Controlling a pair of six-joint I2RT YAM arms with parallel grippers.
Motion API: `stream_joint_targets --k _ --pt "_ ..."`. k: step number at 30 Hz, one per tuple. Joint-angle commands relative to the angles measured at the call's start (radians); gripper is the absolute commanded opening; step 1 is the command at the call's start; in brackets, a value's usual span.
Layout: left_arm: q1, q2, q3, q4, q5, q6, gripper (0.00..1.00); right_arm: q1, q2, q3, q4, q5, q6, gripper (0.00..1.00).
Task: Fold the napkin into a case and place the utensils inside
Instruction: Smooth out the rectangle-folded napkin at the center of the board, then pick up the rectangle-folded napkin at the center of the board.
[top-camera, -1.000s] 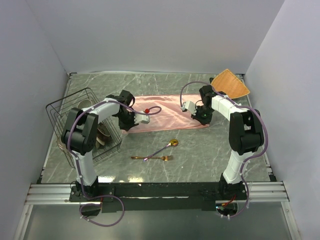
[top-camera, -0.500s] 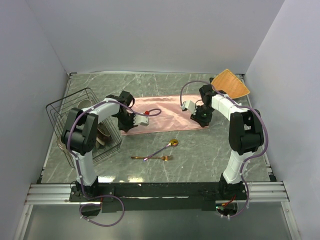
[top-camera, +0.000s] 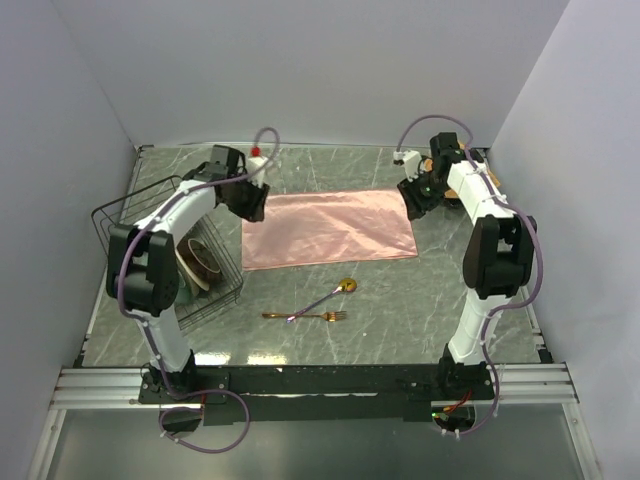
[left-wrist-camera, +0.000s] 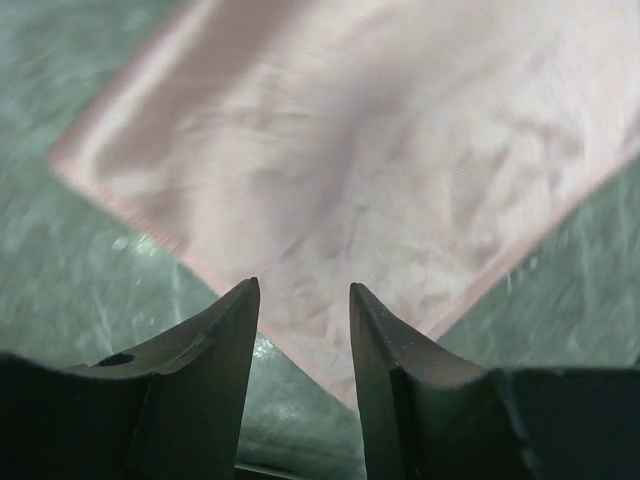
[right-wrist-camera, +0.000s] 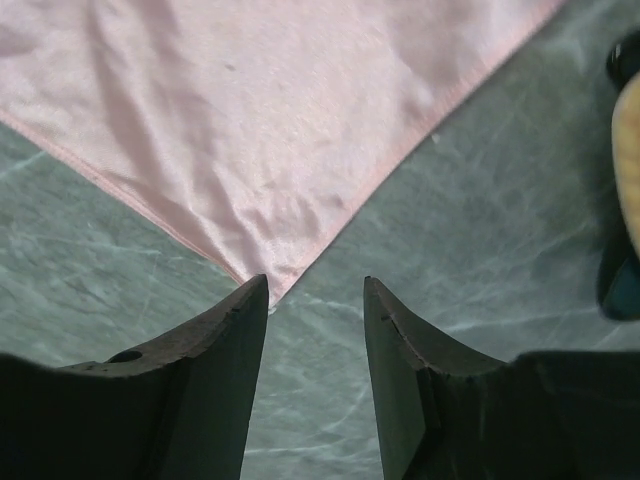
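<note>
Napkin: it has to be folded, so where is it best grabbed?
Probably its two near corners, from above: the napkin lies flat, so only corners lift easily, and the left gripper and right gripper hang open right over them.

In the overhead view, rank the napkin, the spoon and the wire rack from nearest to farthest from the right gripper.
1. napkin: its right edge lies right by the right gripper.
2. spoon: mid-table, toward the arm bases.
3. wire rack: far left side.
</note>
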Motion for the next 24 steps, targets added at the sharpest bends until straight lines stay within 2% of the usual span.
stream_joint_targets --k 1,2,3,6,12,18,24 --pt "0.051 -0.089 -0.070 0.206 -0.173 -0.583 0.47 -0.019 0.037 0.026 0.025 0.012 0.228 0.50" --pt "0.054 -0.089 -0.078 0.202 -0.275 -0.633 0.47 -0.019 0.039 0.023 0.035 0.021 0.257 0.51" --pt "0.054 -0.081 -0.078 0.188 -0.322 -0.715 0.47 -0.019 0.039 0.019 0.045 0.032 0.269 0.50" --pt "0.056 -0.034 -0.053 0.108 -0.434 -0.818 0.45 -0.018 0.037 0.003 0.081 0.061 0.301 0.51" --pt "0.053 0.026 -0.045 0.094 -0.549 -0.865 0.46 -0.019 0.059 -0.012 0.125 0.149 0.364 0.51" --pt "0.046 0.118 0.008 0.054 -0.536 -0.908 0.46 -0.018 0.091 -0.012 0.118 0.158 0.384 0.50" --pt "0.042 0.147 -0.016 0.054 -0.470 -0.929 0.44 -0.018 0.117 -0.006 0.121 0.155 0.384 0.49"
